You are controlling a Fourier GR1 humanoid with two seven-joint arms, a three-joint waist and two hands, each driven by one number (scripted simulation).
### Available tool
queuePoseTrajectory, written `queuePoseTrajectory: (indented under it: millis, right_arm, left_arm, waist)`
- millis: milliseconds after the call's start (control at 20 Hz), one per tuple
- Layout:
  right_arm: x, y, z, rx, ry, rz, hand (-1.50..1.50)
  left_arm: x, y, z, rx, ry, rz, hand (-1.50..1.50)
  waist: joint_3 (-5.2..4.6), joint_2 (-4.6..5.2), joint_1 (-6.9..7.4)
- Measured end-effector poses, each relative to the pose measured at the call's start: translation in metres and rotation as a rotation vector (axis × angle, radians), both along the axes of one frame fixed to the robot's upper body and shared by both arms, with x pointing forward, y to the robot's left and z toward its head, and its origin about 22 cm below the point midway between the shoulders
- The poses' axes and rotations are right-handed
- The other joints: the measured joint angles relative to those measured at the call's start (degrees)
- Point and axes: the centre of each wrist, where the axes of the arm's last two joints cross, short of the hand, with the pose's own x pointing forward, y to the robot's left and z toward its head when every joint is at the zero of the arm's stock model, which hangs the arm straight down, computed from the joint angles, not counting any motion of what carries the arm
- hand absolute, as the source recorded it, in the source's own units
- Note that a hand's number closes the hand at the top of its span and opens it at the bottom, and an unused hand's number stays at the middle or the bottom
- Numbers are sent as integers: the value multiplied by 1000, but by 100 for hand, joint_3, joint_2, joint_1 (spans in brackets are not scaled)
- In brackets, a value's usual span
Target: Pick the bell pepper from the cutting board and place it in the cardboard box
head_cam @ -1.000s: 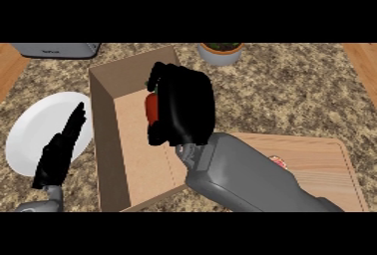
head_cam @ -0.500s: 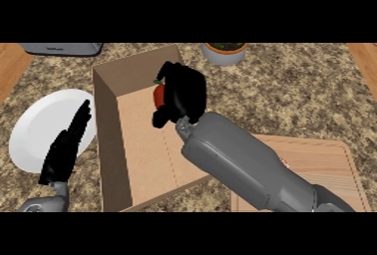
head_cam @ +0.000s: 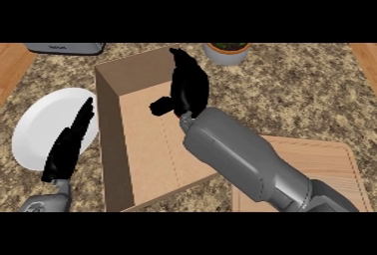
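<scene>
The cardboard box (head_cam: 110, 149) lies open on the counter, left of centre. My right hand (head_cam: 188, 87) hovers over the box's far part, fingers straight and pointing at its far wall, thumb out to the left. No bell pepper shows anywhere; the spot under the hand is hidden. The wooden cutting board (head_cam: 324, 162) lies at the lower right, partly covered by my right forearm, with nothing on its visible part. My left hand (head_cam: 70, 144) rests open at the lower left, fingers up, beside the box's left wall.
A white plate (head_cam: 33, 132) lies left of the box, partly behind my left hand. A potted plant (head_cam: 227, 54) stands behind the box. A grey appliance (head_cam: 65, 48) sits at the back left.
My right hand has moved farther over the box and its fingers have straightened. The red pepper seen in that hand before no longer shows. The left hand has barely moved.
</scene>
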Motion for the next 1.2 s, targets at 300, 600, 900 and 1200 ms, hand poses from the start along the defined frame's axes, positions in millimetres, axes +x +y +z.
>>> queuePoseTrajectory:
  millis: [300,600,900,1200]
  right_arm:
    - [7,-9,9,224,-153,-84,-150]
    - [7,-37,12,423,-259,-162,-150]
    - [-2,-106,7,506,-321,-292,-150]
    - [-51,-184,5,552,-365,-339,-150]
  left_arm:
    - [-8,7,-6,-7,9,19,0]
    - [-14,18,-5,-5,16,55,0]
    - [-19,29,-6,-4,23,88,0]
    - [-26,31,-9,-10,21,95,0]
  waist:
    - [4,-32,-128]
    - [7,-71,-317]
    - [5,-118,-504]
    - [7,-122,-547]
